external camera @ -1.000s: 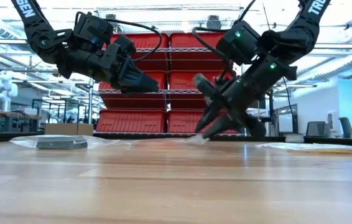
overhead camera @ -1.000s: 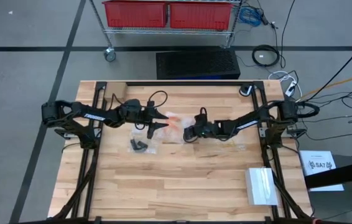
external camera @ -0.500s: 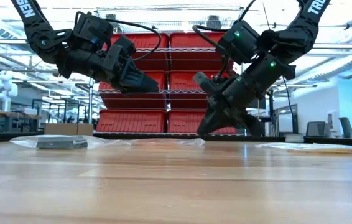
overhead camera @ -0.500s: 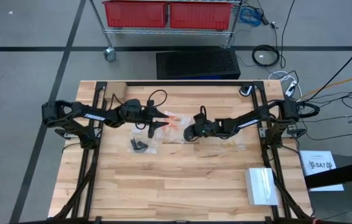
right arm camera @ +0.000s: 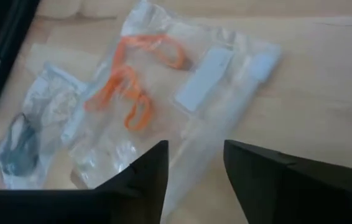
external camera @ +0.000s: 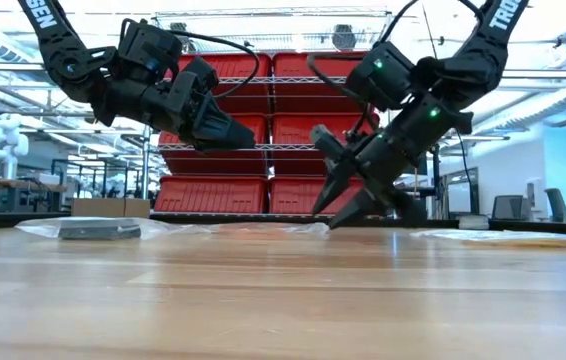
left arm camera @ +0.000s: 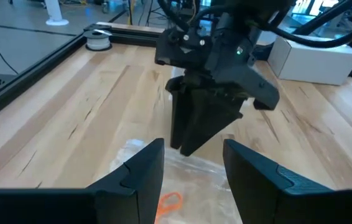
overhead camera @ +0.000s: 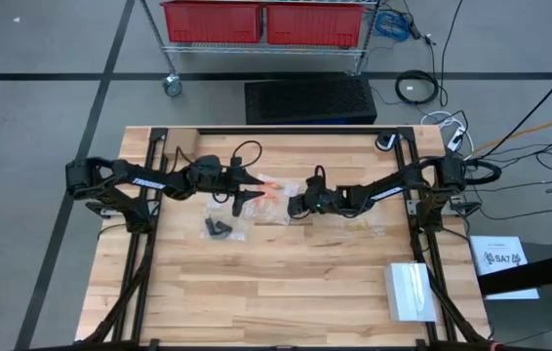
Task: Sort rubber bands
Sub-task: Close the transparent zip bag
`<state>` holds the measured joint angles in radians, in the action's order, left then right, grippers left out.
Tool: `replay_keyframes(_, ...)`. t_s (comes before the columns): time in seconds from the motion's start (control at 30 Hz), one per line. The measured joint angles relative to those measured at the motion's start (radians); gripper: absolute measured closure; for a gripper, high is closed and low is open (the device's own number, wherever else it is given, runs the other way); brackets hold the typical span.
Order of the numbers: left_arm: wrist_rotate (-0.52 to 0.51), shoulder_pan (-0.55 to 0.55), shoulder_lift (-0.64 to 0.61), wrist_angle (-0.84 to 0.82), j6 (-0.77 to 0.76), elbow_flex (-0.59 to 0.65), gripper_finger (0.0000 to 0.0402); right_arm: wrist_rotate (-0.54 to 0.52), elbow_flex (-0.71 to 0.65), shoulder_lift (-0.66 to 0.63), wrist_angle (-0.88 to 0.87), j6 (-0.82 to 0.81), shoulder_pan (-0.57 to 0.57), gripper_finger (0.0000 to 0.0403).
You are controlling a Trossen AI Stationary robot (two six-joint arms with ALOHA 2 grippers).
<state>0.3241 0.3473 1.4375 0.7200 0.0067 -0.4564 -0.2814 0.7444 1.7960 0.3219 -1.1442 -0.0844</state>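
Orange rubber bands [right arm camera: 126, 93] lie inside a clear plastic bag [right arm camera: 226, 106] flat on the table's middle [overhead camera: 271, 185]. Left of it a second clear bag holds black rubber bands [right arm camera: 17, 146] [overhead camera: 217, 227]. Yellow-tan rubber bands [overhead camera: 369, 226] lie to the right, under my right arm. My right gripper [external camera: 330, 215] is open and slants down, its fingers either side of the orange bag's right edge [right arm camera: 194, 158]. My left gripper [external camera: 243, 140] hovers open above the bag's left side [left arm camera: 191, 149], clear of the table. My right gripper comes at the clear bag's right edge [right arm camera: 188, 134] slanting down from the table's right, fingers spread apart. Its tips [external camera: 341, 224] reach down to about the table's level. Whether they touch the bag I cannot tell. The bag lies flat.
A white box [overhead camera: 411, 291] stands near the table's right front corner. A roll of tape [overhead camera: 385, 141] sits at the far right corner. Beyond the far edge are a black crate [overhead camera: 310, 99] and a wire shelf with red bins [overhead camera: 266, 21].
My right gripper has shut low at the orange bag's right edge and then opened again, its fingers now spread. The bag's edge, a little raised at first, lies flat on the table now.
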Motion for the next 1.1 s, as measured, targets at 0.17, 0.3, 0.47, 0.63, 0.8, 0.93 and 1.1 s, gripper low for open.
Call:
replay_keyframes(0.17, 0.000, 0.000, 0.000, -0.001, 0.000, 0.000, 0.0230, -0.003, 0.000, 0.042, 0.100, 0.053, -0.007, 0.0279)
replay_keyframes(0.3, 0.000, 0.000, 0.000, -0.001, 0.000, 0.000, 0.0230, -0.024, 0.000, 0.050, 0.141, 0.141, -0.013, 0.0350)
replay_keyframes(0.47, 0.000, 0.000, 0.000, 0.001, 0.000, 0.000, 0.0230, -0.055, 0.000, 0.048, 0.157, 0.237, -0.015, 0.0395)
replay_keyframes(0.63, -0.010, 0.000, 0.000, 0.005, -0.001, 0.000, 0.0230, 0.018, 0.001, 0.029, 0.136, 0.216, -0.015, 0.0394)
replay_keyframes(0.8, -0.011, 0.000, 0.000, 0.005, -0.002, 0.000, 0.0230, 0.053, 0.000, 0.030, 0.089, 0.148, -0.018, 0.0341)
replay_keyframes(0.93, -0.011, 0.000, 0.000, 0.005, -0.002, 0.000, 0.0230, 0.013, 0.000, 0.032, 0.091, 0.112, -0.024, 0.0278)
replay_keyframes(1.1, -0.012, 0.000, 0.000, 0.004, -0.002, 0.000, 0.0230, 0.012, 0.000, 0.041, 0.157, 0.113, -0.030, 0.0237)
